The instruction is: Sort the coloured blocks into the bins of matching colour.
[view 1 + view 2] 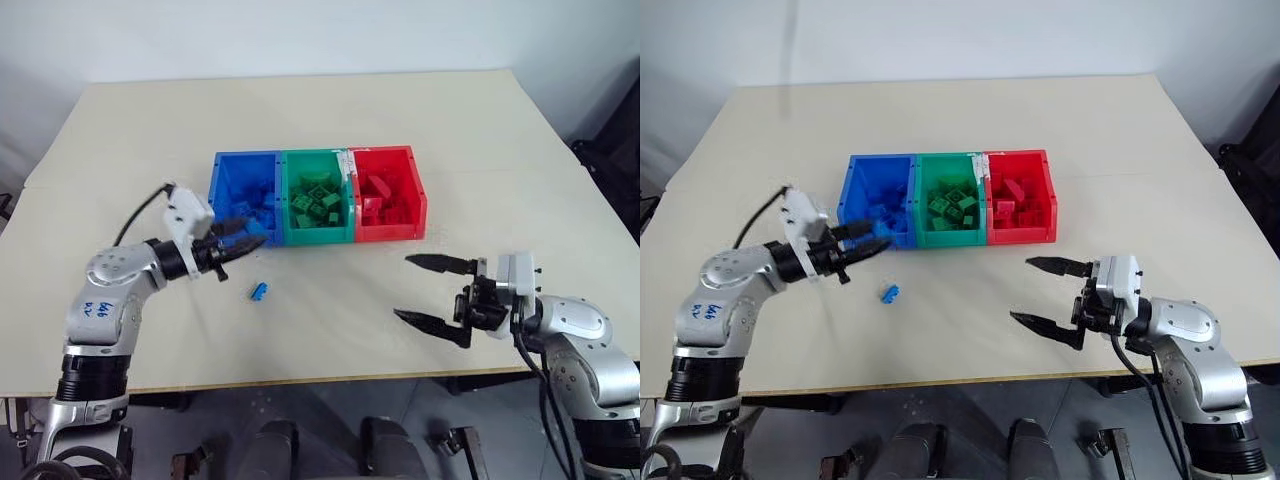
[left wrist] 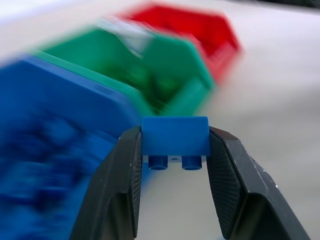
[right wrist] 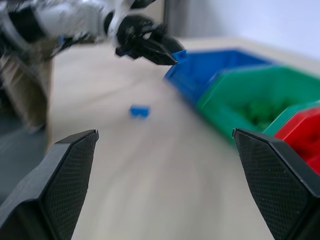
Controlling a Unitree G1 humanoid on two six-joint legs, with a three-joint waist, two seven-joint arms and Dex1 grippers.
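Bare table [image 1: 330,330] lies between both arms; the joined bins [image 1: 318,196] seemingly block farther reach.

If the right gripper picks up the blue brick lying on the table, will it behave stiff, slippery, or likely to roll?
The loose blue brick looks like rigid moulded plastic, so it should probably stay stiff. Its blocky shape suggests it would slide rather than roll. It seems small and light beside the right gripper, whose fingers stand wide open; smooth sides could slip, though the left gripper holds a similar brick squarely.
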